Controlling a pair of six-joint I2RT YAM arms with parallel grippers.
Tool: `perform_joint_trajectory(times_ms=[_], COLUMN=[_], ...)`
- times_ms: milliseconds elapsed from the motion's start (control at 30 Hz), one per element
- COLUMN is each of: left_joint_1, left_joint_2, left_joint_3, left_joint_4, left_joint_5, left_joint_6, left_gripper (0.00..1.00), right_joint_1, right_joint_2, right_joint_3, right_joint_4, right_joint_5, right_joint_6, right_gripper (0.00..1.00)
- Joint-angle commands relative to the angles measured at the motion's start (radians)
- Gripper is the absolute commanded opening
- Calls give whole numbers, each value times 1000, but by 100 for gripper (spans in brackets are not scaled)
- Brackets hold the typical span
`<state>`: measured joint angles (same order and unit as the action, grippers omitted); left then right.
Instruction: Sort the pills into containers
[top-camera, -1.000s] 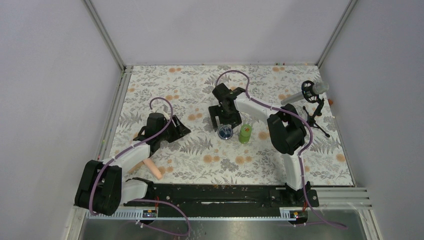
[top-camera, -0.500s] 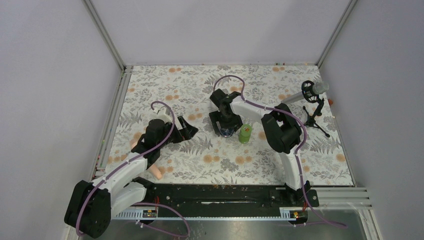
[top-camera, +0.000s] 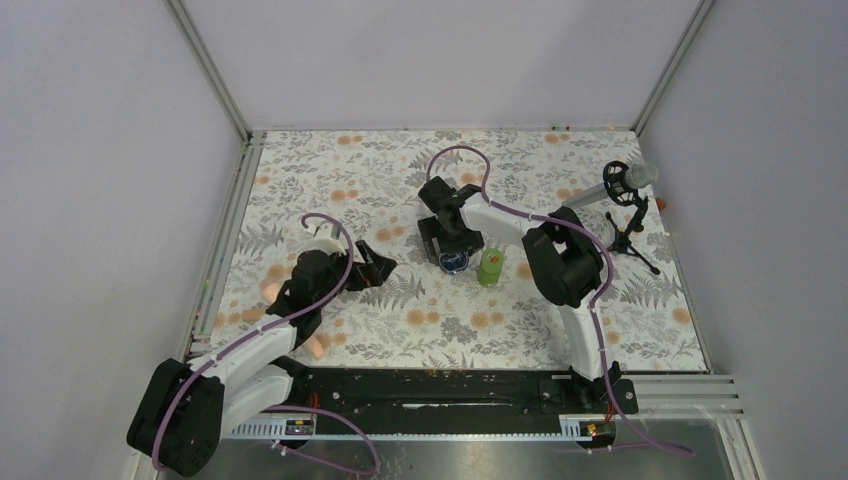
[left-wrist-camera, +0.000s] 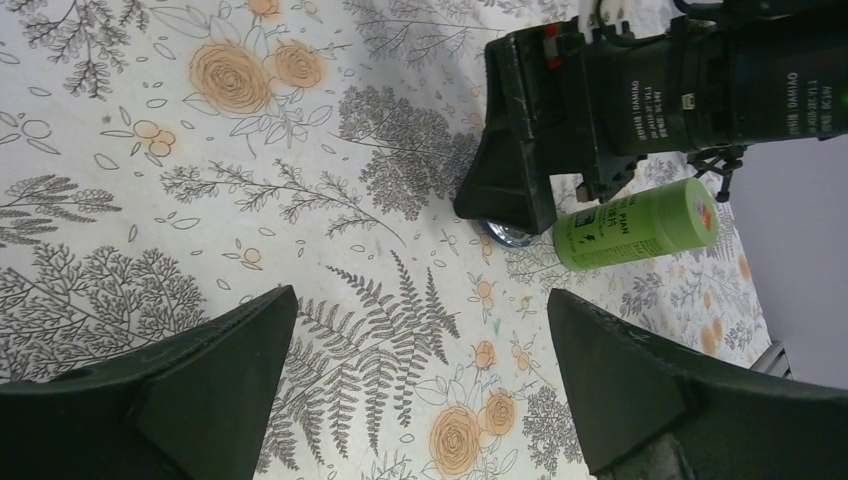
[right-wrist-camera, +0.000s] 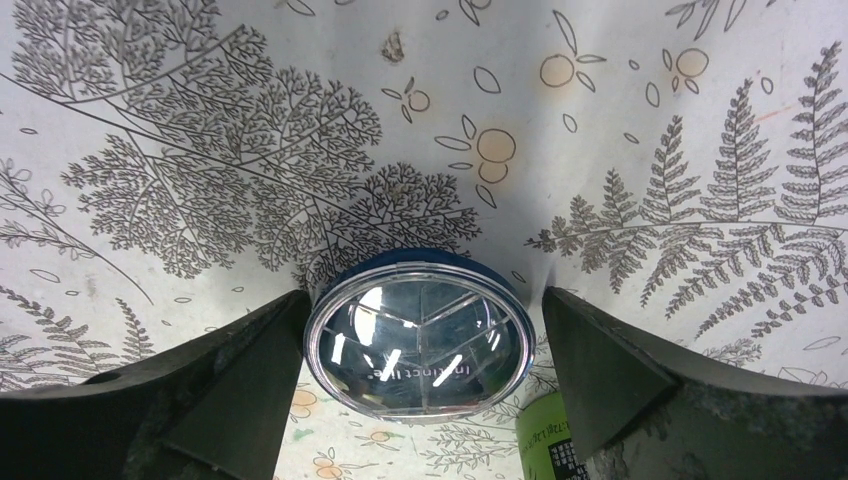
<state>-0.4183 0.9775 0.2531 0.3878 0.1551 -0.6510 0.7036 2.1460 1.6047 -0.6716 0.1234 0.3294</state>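
Observation:
The dark-blue jar (right-wrist-camera: 418, 335) with a shiny rim and clear lid lies on the floral mat between the fingers of my open right gripper (right-wrist-camera: 425, 300). In the top view the right gripper (top-camera: 450, 246) hangs over the jar (top-camera: 456, 263), hiding only its back edge. The green bottle (top-camera: 490, 267) stands upright just right of the jar and also shows in the left wrist view (left-wrist-camera: 638, 225). My left gripper (top-camera: 375, 268) is open and empty over bare mat (left-wrist-camera: 420, 330), left of the jar. I cannot make out any pills.
A peach-pink rod (top-camera: 316, 345) lies beside the left arm near the front edge. A microphone on a small black tripod (top-camera: 625, 190) stands at the right back. White walls and metal rails enclose the mat.
My right gripper has come down and forward around the blue jar. My left gripper has risen and opened wider.

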Motion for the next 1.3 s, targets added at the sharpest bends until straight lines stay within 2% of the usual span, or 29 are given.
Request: perform_joint_trajectory(times_ms=[0,200,433,533,600,733,833,1000,1133,1267], left_joint_1=[-15,-22,-30,-40,-55,-104,-128,-163,-200,-249], left_joint_2=[-2,-36,23,66,100,148,184,249,289,343], left_joint_3=[-50,-90,-77,-66,-51,-36,-17,42,109,211], left_joint_4=[170,162,188,218,226,251,250,214,160,32], left_joint_5=[-8,-12,4,1,-20,-115,-184,-214,-243,-318], left_joint_6=[1,-8,-21,-37,-42,-42,-41,15,22,29], left_gripper=[99,99,98,97,97,96,96,96,95,97], right_joint_1=[20,19,19,19,19,24,23,23,23,11], right_joint_2=[-9,-14,-25,-48,-66,-118,-148,-177,-211,-238], right_joint_3=[-28,3,-19,-34,-52,-105,-134,-134,-153,-118], right_joint_4=[59,4,-22,-2,18,62,84,53,85,41], right_joint_5=[9,-26,-42,-14,27,44,55,-49,-160,-14], right_joint_6=[-44,-62,6,45,108,246,322,404,466,413], right_gripper=[95,92,69,65,66,87,99,100,95,99])
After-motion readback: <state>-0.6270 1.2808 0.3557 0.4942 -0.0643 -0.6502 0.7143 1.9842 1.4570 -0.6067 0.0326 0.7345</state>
